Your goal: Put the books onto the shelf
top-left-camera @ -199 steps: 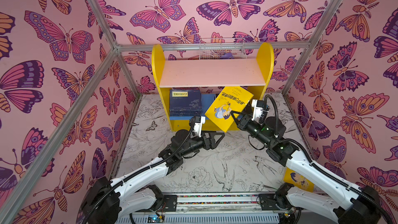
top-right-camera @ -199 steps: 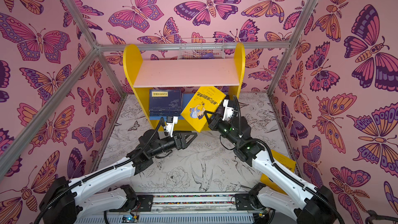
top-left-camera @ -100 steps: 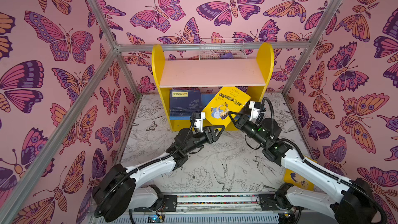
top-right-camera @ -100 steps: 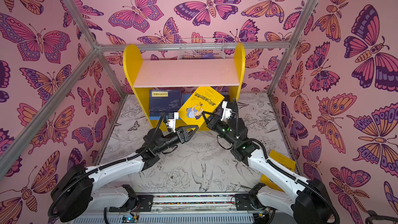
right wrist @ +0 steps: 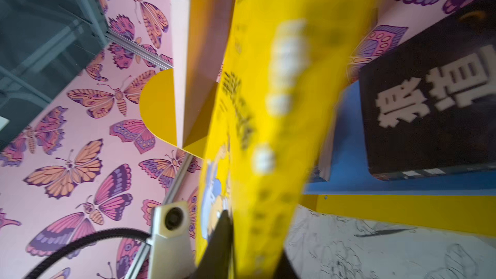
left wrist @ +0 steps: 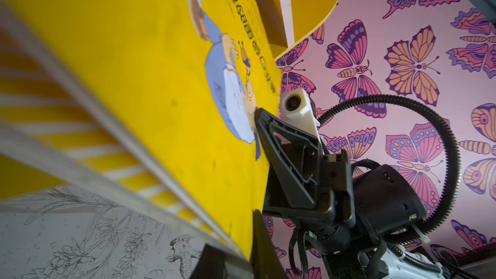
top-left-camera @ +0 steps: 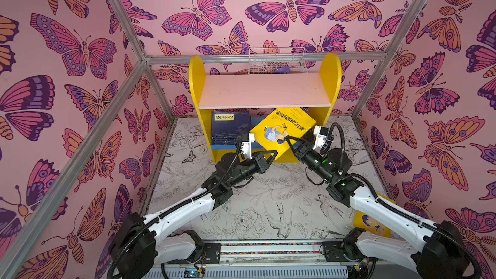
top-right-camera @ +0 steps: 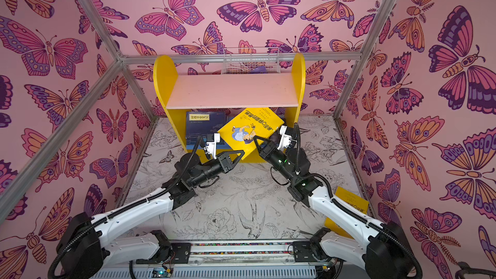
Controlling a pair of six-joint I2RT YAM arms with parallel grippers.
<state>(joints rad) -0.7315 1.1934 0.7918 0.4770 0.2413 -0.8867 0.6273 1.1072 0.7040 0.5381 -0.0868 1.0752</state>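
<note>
Your left gripper [top-left-camera: 271, 154] is pinched tight on the lowest corner of the yellow book [top-left-camera: 281, 126]. Your right gripper [top-left-camera: 288, 140] straddles the book's near edge with one finger on the cover, but you cannot tell whether it is clamped. The book tilts, its far end under the pink board of the shelf [top-left-camera: 264, 93], beside navy books [top-left-camera: 228, 127] lying on the blue board.

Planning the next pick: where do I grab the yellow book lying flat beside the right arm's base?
Probably the far corner of the yellow book, clear of the right arm, coming from the middle of the table: it lies flat close to the right wall, which blocks that side, and the arm crosses over its middle.
</note>
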